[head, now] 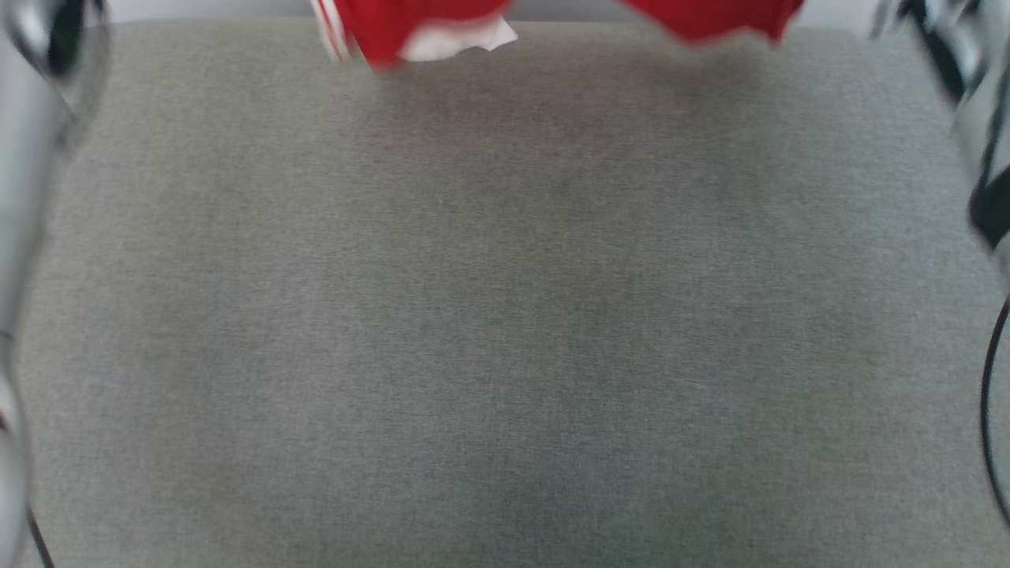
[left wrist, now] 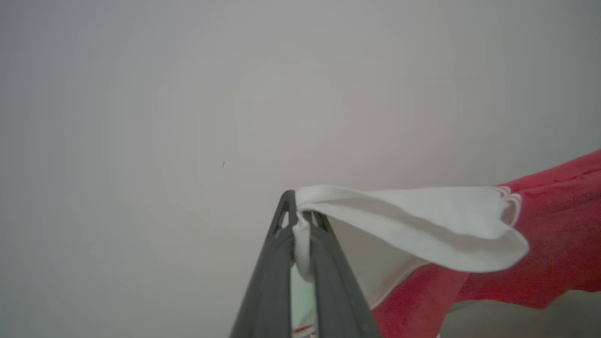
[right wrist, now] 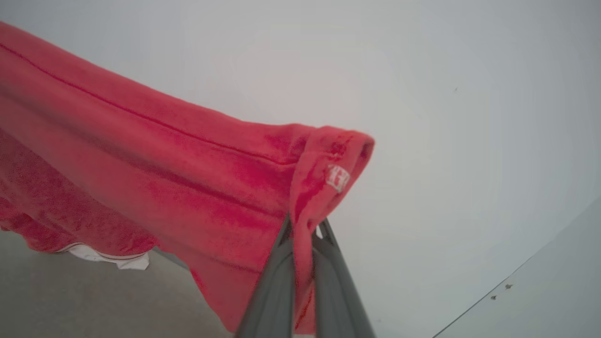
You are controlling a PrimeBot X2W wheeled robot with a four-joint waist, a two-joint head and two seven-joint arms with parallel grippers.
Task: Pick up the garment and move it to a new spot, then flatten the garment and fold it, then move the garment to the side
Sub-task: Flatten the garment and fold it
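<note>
Visibility: head view is blurred; garment [head: 694, 20] is cut off by the top edge, so just 2 red lower portions and 1 white sleeve end with striped trim are seen.
Garment position: slung in the air between the 2 grippers, over the far edge of the grey fabric surface [head: 505, 315]; contact with it cannot be told.
Left gripper [left wrist: 303, 220]: clenched on the white sleeve end, pinched near the tips.
Right gripper [right wrist: 304, 230]: clenched on a folded red edge; cloth drapes over the tips and hides the gap.
Tag [right wrist: 338, 177]: small, white, on the red fold just above the right gripper; print illegible.
Forearms: pale blurs at both sides of the head view, left forearm [head: 31, 158], right forearm [head: 978, 118].
Cable [head: 990, 410]: black, at the right edge.
Backdrop: plain pale wall [left wrist: 188, 94].
</note>
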